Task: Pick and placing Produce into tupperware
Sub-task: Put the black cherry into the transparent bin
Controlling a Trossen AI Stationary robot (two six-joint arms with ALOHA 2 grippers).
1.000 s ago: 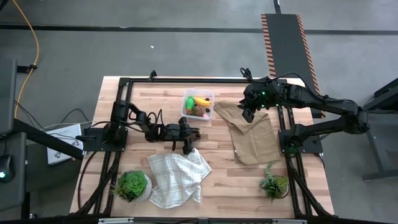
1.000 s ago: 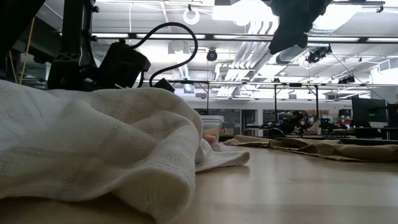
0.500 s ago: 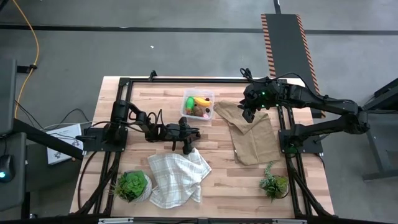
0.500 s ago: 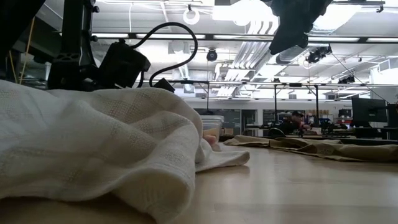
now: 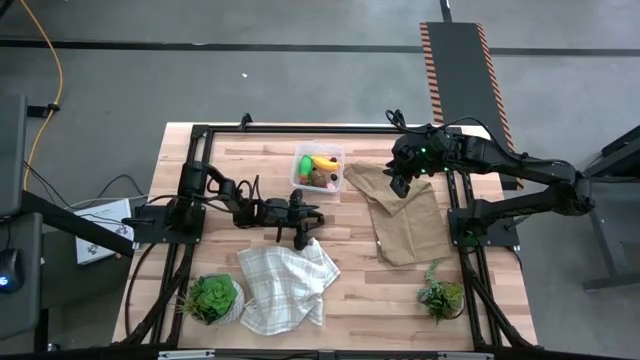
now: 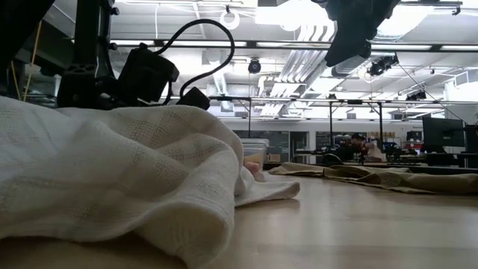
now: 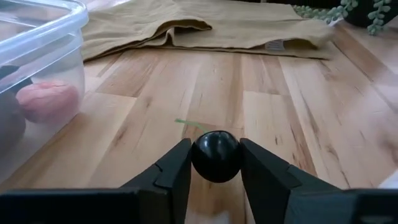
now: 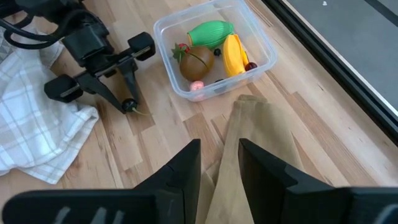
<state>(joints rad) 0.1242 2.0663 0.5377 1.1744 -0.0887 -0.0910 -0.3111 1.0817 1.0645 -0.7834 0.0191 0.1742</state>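
With your left hand (image 7: 216, 163) clamped on the small dark round berry (image 7: 215, 155), lift clear, then centre over the clear square plastic tupperware (image 5: 318, 167), frame's upper middle.

A rumpled white checked cloth (image 6: 112, 179) fills the near left. Behind its fold stands the clear tupperware (image 6: 255, 152); a tan cloth (image 6: 373, 176) lies far right.
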